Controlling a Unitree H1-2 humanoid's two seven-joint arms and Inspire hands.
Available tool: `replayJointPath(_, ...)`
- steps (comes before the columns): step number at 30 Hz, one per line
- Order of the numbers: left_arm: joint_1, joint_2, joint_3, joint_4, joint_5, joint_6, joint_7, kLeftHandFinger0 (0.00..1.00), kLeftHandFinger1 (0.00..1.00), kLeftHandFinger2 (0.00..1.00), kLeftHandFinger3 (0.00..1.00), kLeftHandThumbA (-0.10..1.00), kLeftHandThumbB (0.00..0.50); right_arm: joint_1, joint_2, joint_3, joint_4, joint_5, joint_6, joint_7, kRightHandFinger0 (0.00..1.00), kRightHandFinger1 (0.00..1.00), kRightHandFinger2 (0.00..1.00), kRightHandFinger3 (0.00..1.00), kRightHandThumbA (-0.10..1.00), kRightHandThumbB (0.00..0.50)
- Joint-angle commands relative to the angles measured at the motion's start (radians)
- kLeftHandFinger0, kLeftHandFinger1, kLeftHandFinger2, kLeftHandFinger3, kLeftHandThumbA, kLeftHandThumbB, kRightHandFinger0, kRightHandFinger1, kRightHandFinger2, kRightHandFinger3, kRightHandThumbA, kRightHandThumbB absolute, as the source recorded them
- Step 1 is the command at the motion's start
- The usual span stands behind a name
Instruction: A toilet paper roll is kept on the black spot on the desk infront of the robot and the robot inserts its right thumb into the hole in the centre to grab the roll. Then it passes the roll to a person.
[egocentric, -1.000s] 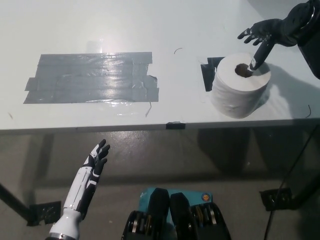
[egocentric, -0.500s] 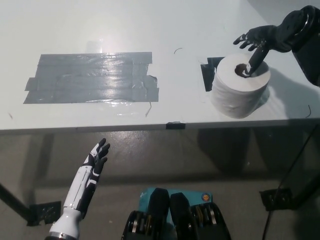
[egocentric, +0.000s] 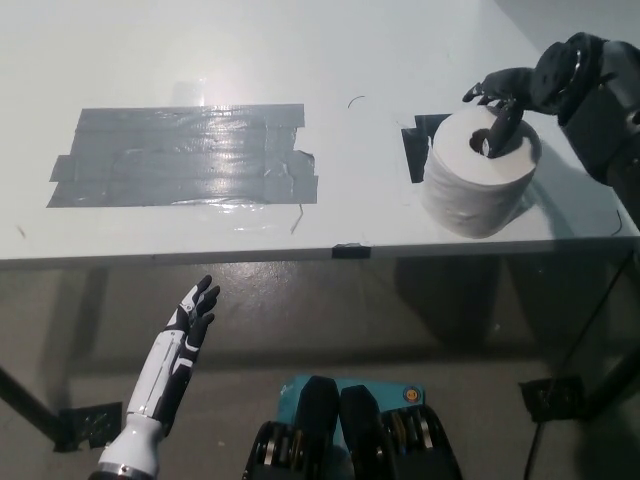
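A white toilet paper roll (egocentric: 478, 178) stands upright on the white desk (egocentric: 300, 60) at the right, covering most of a black tape spot (egocentric: 418, 143). My black right hand (egocentric: 512, 92) hovers over the roll's top from the far right. Its thumb points down into the centre hole, and the other fingers are spread out above the far rim, not closed on the roll. My white left hand (egocentric: 182, 340) rests low at the left, below the desk's front edge, with fingers apart and nothing in it.
A large patch of grey tape (egocentric: 185, 155) lies on the desk's left half. A small black tape tab (egocentric: 350, 250) marks the front edge. Desk legs and dark floor show below the front edge.
My right hand has moved left and down over the roll, and its thumb has gone deeper into the centre hole. The roll and my left hand have stayed in place.
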Motion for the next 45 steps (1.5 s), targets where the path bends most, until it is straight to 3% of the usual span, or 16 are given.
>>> replayJointPath(1, -0.02, 0.005, 0.002, -0.036, -0.002, -0.02, -0.008, 1.0, 1.0, 1.0, 1.0, 1.0, 0.214, -0.042, 0.005, 0.01, 0.01, -0.035, -0.031, -0.073, 1.0, 1.0, 1.0, 1.0, 0.91, 0.322)
replayJointPath(7, -0.025, 0.005, 0.0, -0.034, 0.002, -0.026, -0.007, 1.0, 1.0, 1.0, 1.0, 1.0, 0.212, -0.019, 0.017, 0.003, 0.011, -0.044, -0.044, -0.154, 1.0, 1.0, 1.0, 1.0, 0.77, 0.282)
replayJointPath(11, -0.029, 0.004, 0.0, -0.039, 0.001, -0.018, -0.009, 1.0, 1.0, 1.0, 1.0, 1.0, 0.22, -0.007, 0.034, 0.0, 0.026, -0.048, -0.038, -0.205, 1.0, 1.0, 1.0, 1.0, 0.5, 0.272)
replayJointPath(12, -0.029, 0.004, -0.001, -0.039, 0.001, -0.017, -0.009, 1.0, 1.0, 1.0, 1.0, 1.0, 0.22, -0.006, 0.038, -0.005, 0.029, -0.044, -0.027, -0.209, 0.82, 0.8, 0.89, 1.0, 0.32, 0.252)
replayJointPath(13, -0.029, 0.005, -0.001, -0.04, 0.002, -0.018, -0.009, 1.0, 1.0, 1.0, 1.0, 1.0, 0.22, -0.002, 0.046, -0.002, 0.03, -0.049, -0.018, -0.218, 0.37, 0.41, 0.62, 1.0, 0.09, 0.249)
replayJointPath(15, -0.031, 0.003, 0.001, -0.042, 0.001, -0.017, -0.008, 1.0, 1.0, 1.0, 1.0, 1.0, 0.219, 0.011, 0.049, 0.019, 0.031, -0.072, -0.037, -0.249, 0.26, 0.43, 0.58, 0.95, -0.09, 0.229)
replayJointPath(18, -0.034, 0.004, 0.001, -0.039, 0.005, -0.027, -0.006, 1.0, 1.0, 1.0, 1.0, 1.0, 0.21, 0.029, 0.053, 0.027, 0.033, -0.078, -0.048, -0.272, 0.22, 0.43, 0.56, 1.0, -0.1, 0.224)
replayJointPath(20, -0.034, 0.004, 0.001, -0.037, 0.0, -0.028, -0.007, 1.0, 1.0, 1.0, 1.0, 1.0, 0.211, 0.05, 0.049, 0.024, 0.037, -0.074, -0.062, -0.275, 0.4, 0.57, 0.63, 0.96, -0.1, 0.173)
replayJointPath(22, -0.041, 0.006, 0.002, -0.037, -0.005, -0.026, -0.011, 1.0, 1.0, 1.0, 1.0, 1.0, 0.209, 0.065, 0.041, 0.017, 0.039, -0.068, -0.07, -0.276, 0.17, 0.33, 0.41, 0.72, -0.1, 0.176)
replayJointPath(23, -0.043, 0.006, 0.002, -0.035, -0.005, -0.029, -0.011, 1.0, 1.0, 1.0, 1.0, 1.0, 0.207, 0.071, 0.038, 0.015, 0.039, -0.066, -0.07, -0.276, 0.07, 0.25, 0.34, 0.7, -0.1, 0.179)
replayJointPath(24, -0.044, 0.006, 0.002, -0.033, -0.004, -0.03, -0.01, 1.0, 1.0, 1.0, 1.0, 1.0, 0.207, 0.081, 0.032, 0.009, 0.039, -0.061, -0.077, -0.282, 0.03, 0.25, 0.33, 0.59, -0.1, 0.179)
replayJointPath(26, -0.053, 0.007, 0.005, -0.032, -0.006, -0.025, -0.01, 1.0, 1.0, 1.0, 1.0, 1.0, 0.215, 0.08, 0.024, -0.01, 0.043, -0.043, -0.082, -0.283, 0.06, 0.37, 0.43, 0.47, -0.1, 0.17)
replayJointPath(31, -0.06, 0.008, 0.007, -0.027, -0.008, -0.018, -0.013, 1.0, 1.0, 1.0, 1.0, 1.0, 0.203, 0.091, -0.008, -0.085, 0.044, 0.012, -0.11, -0.265, 0.25, 0.8, 1.0, 0.47, -0.1, 0.16)
replayJointPath(33, -0.061, 0.006, 0.007, -0.027, -0.01, -0.016, -0.013, 1.0, 1.0, 1.0, 1.0, 1.0, 0.191, 0.1, -0.019, -0.146, 0.042, 0.06, -0.108, -0.273, 0.39, 0.89, 1.0, 0.55, -0.1, 0.193)
replayJointPath(40, -0.067, 0.01, 0.009, -0.024, -0.004, -0.016, -0.018, 1.0, 1.0, 1.0, 1.0, 1.0, 0.189, 0.159, -0.041, -0.488, 0.002, 0.289, -0.12, -0.353, 0.17, 0.63, 0.97, 0.97, -0.1, 0.205)
replayJointPath(45, -0.074, 0.007, 0.011, -0.012, -0.004, -0.021, -0.013, 1.0, 1.0, 1.0, 1.0, 1.0, 0.197, 0.203, -0.016, -0.793, -0.025, 0.52, -0.101, -0.304, 0.04, 0.6, 1.0, 1.0, -0.1, 0.179)
